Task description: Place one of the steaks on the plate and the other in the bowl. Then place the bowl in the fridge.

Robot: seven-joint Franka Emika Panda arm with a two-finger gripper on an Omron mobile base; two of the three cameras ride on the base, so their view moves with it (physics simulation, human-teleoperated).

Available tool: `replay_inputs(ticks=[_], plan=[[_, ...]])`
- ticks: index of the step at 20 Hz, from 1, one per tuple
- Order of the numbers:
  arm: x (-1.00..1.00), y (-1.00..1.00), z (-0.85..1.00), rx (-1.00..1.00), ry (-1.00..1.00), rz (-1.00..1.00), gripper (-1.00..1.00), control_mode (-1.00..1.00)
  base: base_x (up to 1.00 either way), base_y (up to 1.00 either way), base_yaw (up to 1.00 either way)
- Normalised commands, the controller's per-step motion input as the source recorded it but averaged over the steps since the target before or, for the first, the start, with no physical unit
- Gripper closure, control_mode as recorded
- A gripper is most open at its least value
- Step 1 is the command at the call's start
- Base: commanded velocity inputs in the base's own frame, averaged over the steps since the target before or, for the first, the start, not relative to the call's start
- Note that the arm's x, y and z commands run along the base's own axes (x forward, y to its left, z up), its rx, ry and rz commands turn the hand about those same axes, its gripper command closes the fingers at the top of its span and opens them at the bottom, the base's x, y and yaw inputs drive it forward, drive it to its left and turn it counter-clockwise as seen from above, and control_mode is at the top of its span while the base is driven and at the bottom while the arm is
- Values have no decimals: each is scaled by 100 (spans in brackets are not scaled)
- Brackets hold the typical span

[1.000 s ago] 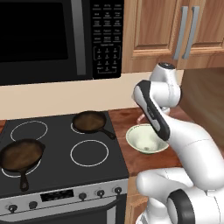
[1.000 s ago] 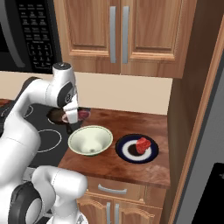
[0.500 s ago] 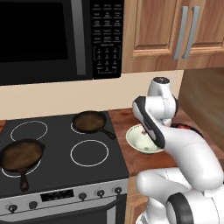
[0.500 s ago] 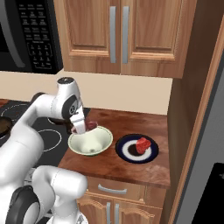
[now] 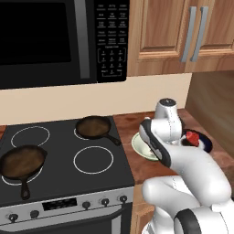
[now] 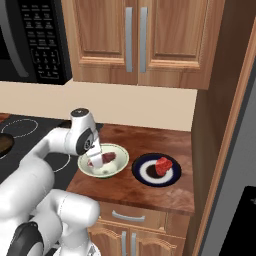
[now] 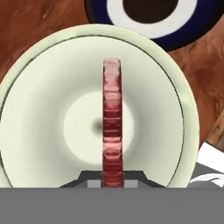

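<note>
Claw (image 6: 95,161) clenched on a steak (image 6: 107,158), held edge-on directly above the bowl (image 6: 116,168) centre. Bowl rests on the table (image 6: 125,187) beneath the claw. Just beyond it, the plate (image 6: 145,173) carries the second steak (image 6: 163,165).

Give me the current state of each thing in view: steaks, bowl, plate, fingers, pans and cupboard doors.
Gripper: shut on held steak, over the bowl.
Held steak: edge-on between the fingers, above the bowl's middle.
Bowl: upright on the counter, nothing lying in it.
Plate: on the counter beside the bowl, holds a steak.
Plated steak: resting on the plate.
Two skillets: empty, on the stove.
Cupboard doors: closed.
</note>
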Motion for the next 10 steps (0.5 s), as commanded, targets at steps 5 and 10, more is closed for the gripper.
replay_inputs(ticks=[5, 10], plan=[[8, 0, -6, 0, 0, 1, 100, -100, 0, 0, 0], [19, 0, -1, 0, 1, 2, 100, -100, 0, 0, 0]])
